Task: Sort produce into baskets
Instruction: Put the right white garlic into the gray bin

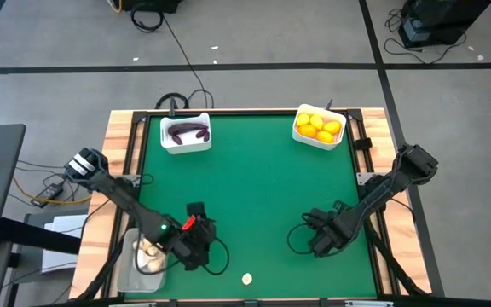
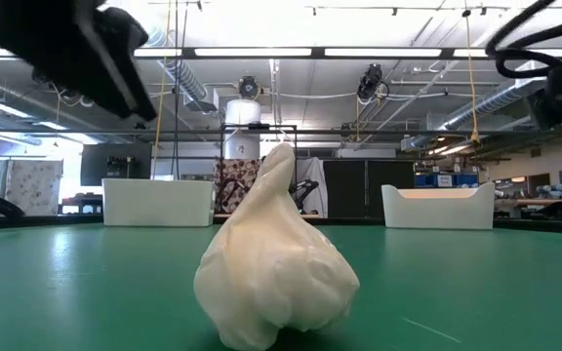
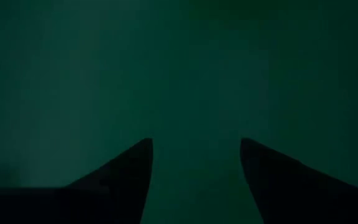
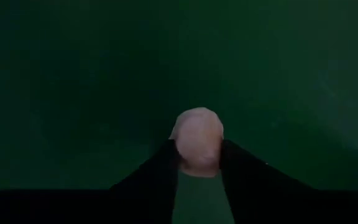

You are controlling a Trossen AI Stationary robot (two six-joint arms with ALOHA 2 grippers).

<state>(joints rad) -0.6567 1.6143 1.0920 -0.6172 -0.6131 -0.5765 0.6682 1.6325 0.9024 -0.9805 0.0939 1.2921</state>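
Bench: green mat (image 1: 254, 179) inside a wooden frame, both arms reaching in from the left and right sides.

Left end effector (image 1: 201, 249): low over the near-left part of the mat, just beside the clear basket; its wrist view shows the two dark fingers (image 3: 129, 168) spread apart with only green mat between them, so it is open and holds nothing.

Right end effector (image 1: 318, 241): over the near-right part of the mat; in its wrist view the fingers (image 4: 160, 171) are closed on a pale garlic bulb (image 4: 197, 140), one on each side of it.

Loose garlic bulb (image 1: 247, 278): lies alone on the mat at the near edge, between the two arms and apart from both; it fills the middle of the low view (image 2: 276, 263), pointed tip up.

Clear basket (image 1: 129, 277): at the near-left corner, partly under the left arm, with pale bulbs (image 1: 150, 256) inside.

White basket, far left (image 1: 185, 145): holds dark purple eggplants (image 1: 187, 130).

White basket, far right (image 1: 314, 141): holds yellow-orange citrus fruits (image 1: 318, 126), heaped together.
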